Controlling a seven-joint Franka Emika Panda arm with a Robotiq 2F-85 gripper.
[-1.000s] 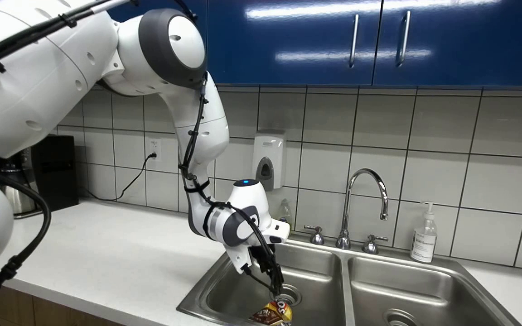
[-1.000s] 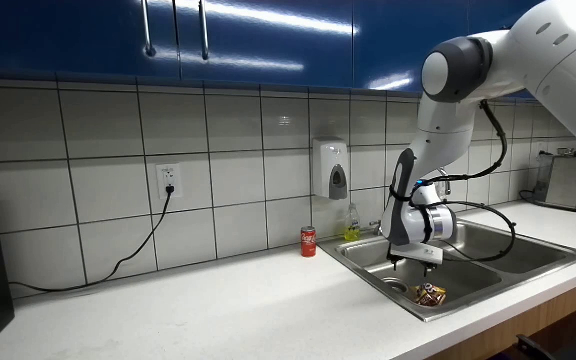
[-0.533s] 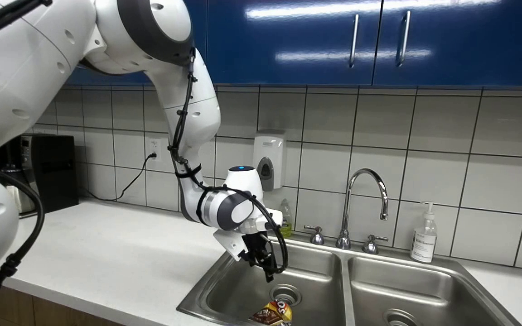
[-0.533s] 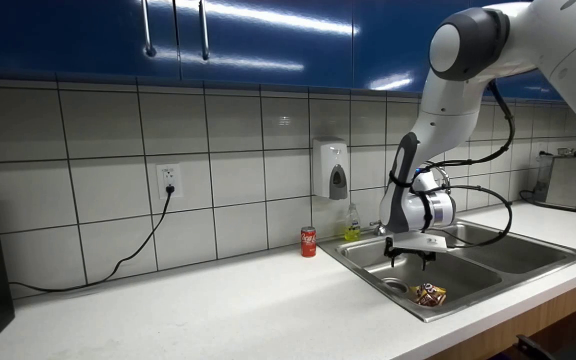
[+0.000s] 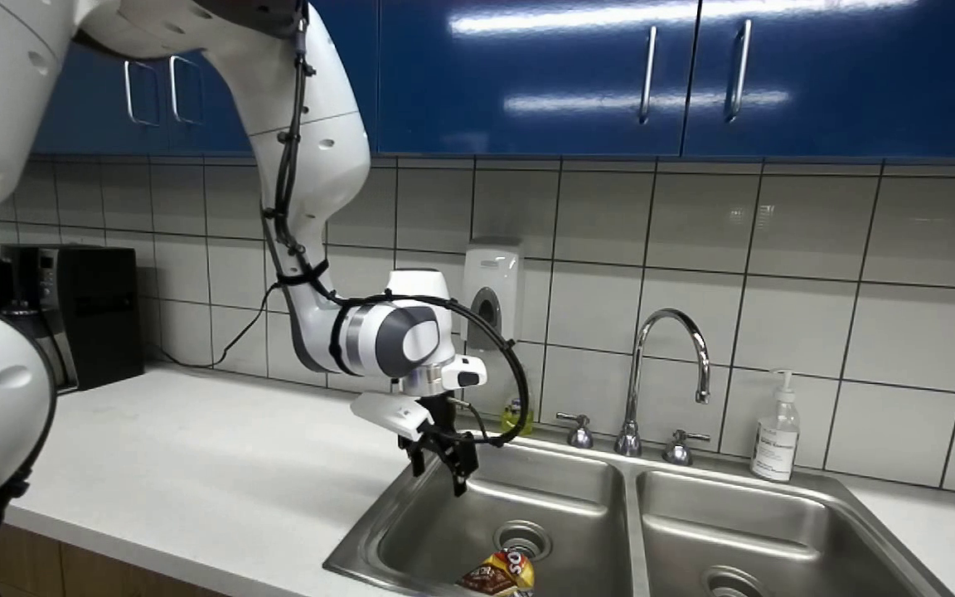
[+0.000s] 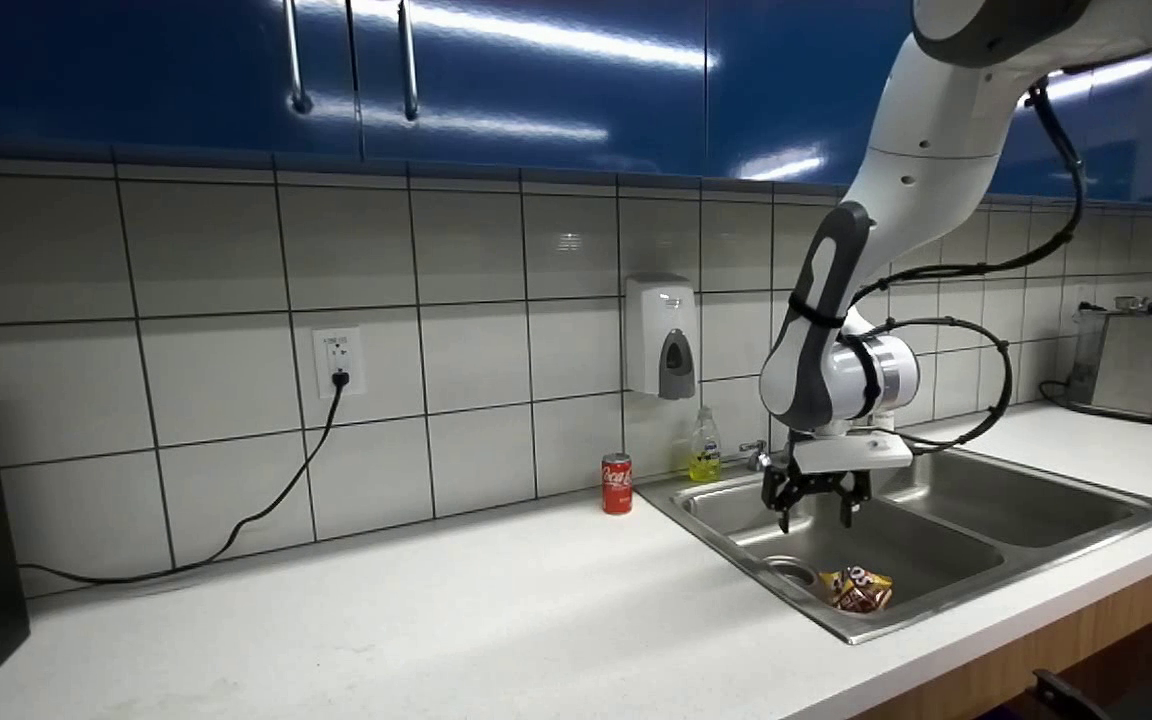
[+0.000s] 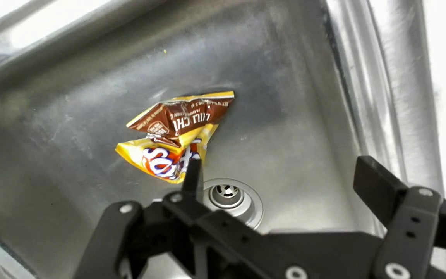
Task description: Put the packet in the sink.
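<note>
The packet [image 5: 501, 574] lies crumpled on the floor of the left basin of the steel sink [image 5: 633, 522]. It is yellow, red, brown and white, and it also shows in an exterior view [image 6: 858, 590] and in the wrist view [image 7: 184, 120], beside the round drain [image 7: 227, 195]. My gripper [image 5: 439, 479] is open and empty above the left basin, well above the packet and apart from it. In the wrist view the fingers [image 7: 279, 174] are wide apart; the left finger covers a small bit of the packet's edge.
A chrome faucet [image 5: 633, 390] with two handles stands behind the basins. A pump bottle [image 5: 776, 439] is at the back right. A red can [image 6: 617, 484] and a soap bottle [image 6: 704, 450] stand near the sink's corner. A dispenser [image 6: 660, 338] hangs on the wall.
My gripper has risen away from the packet and swung toward the counter side and back of the basin. The packet has stayed in place in the basin.
</note>
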